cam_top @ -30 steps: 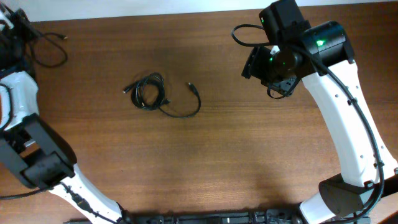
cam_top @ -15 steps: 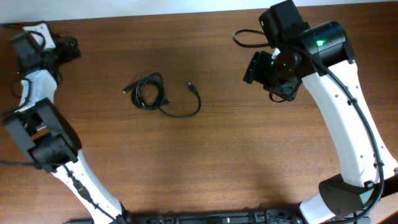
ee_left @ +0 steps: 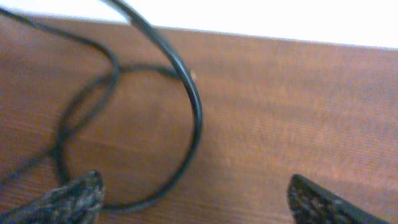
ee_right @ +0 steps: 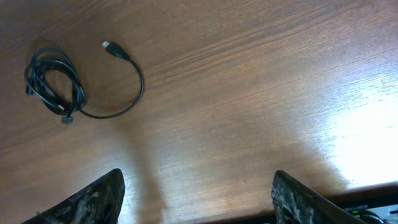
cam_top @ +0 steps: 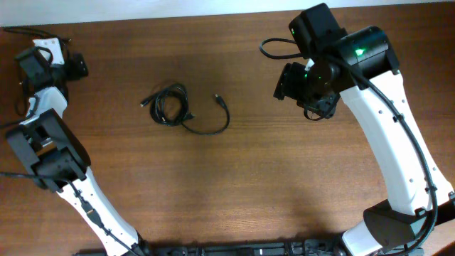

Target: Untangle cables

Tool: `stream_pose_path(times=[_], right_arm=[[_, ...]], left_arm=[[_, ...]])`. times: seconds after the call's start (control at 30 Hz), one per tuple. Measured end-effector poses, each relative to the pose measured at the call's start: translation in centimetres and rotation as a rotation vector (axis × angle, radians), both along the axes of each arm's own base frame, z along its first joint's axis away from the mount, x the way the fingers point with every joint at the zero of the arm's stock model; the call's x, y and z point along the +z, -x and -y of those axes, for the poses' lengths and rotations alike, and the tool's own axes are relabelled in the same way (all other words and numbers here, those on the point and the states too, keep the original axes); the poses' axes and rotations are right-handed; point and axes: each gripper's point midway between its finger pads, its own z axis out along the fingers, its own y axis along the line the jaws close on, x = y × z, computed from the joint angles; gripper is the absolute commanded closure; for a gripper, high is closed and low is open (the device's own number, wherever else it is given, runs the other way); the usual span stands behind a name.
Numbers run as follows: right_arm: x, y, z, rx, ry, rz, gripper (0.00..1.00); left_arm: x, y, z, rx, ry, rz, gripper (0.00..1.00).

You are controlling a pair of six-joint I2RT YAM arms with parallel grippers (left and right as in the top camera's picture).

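A small coiled bundle of thin black cables [cam_top: 170,105] lies left of the table's middle, with one loose loop [cam_top: 213,128] curving right to a plug end [cam_top: 217,97]. The right wrist view shows the same bundle [ee_right: 53,87] far to the upper left. My right gripper [cam_top: 286,83] [ee_right: 198,193] hovers open over bare wood, well to the right of the bundle. My left gripper [cam_top: 75,66] [ee_left: 199,202] stands wide open at the table's back left corner. Another black cable [ee_left: 189,106] lies looped on the wood there, passing close by the left fingertip [ee_left: 78,196].
The table's back edge [ee_left: 261,38] meets a white wall just beyond the left gripper. The right arm's thick black wire [cam_top: 272,44] loops out beside its wrist. Both white arms rise from the front edge.
My left arm came down in the back left corner and its jaws opened wide, leaving the looped cable on the wood. The right gripper shifted slightly toward the front. The bundle stayed put.
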Motion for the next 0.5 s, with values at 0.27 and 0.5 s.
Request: stream_pose_path(times=[0.27, 0.5], right_arm=[[-4.8, 2.0, 0.8, 0.000, 0.066, -0.161, 0.26], [-5.2, 1.7, 0.7, -0.001, 0.063, -0.155, 0.26]], left_arm=[[-2.6, -0.9, -1.9, 0.014, -0.152, 0.031, 0.05], [-4.3, -0.8, -1.0, -0.001, -0.067, 0.006, 0.21]])
